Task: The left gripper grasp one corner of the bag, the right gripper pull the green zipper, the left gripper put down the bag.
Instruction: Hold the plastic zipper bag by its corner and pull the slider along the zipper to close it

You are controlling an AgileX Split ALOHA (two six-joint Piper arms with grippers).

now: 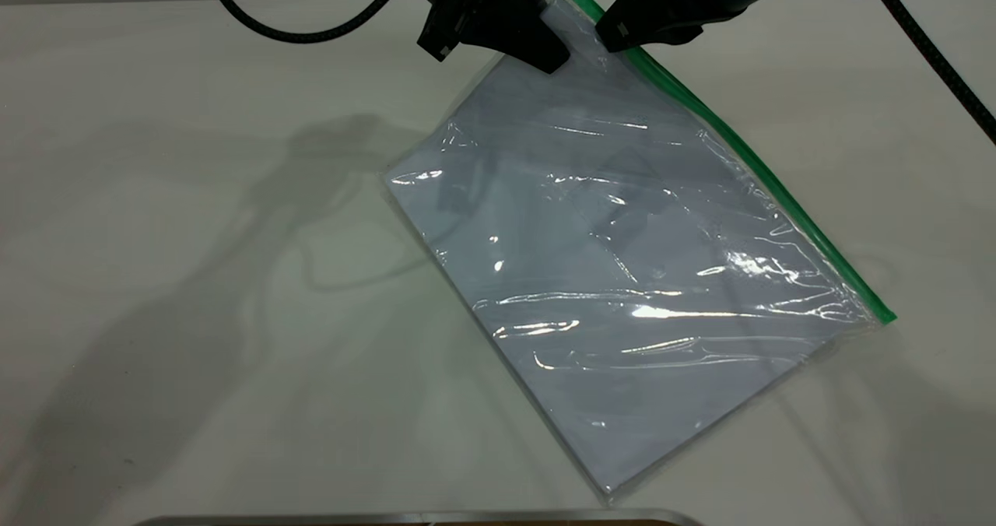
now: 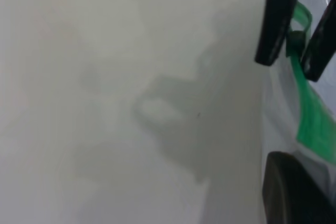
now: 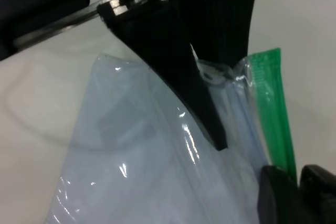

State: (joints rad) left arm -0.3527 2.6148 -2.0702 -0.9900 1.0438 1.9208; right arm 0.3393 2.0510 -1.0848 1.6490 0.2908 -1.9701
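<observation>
We see the bag (image 1: 622, 277), a flat clear pouch with white paper showing through, set at a slant with its far corner raised and its near end lying on the tabletop (image 1: 194, 277). Its plastic is creased and glossy. The green zipper (image 1: 747, 152) runs along the long edge on the right. The left gripper (image 1: 537, 40) pinches the raised corner between its fingers (image 3: 202, 108). The right gripper (image 1: 615, 40) is closing on the zipper just beside that corner.
</observation>
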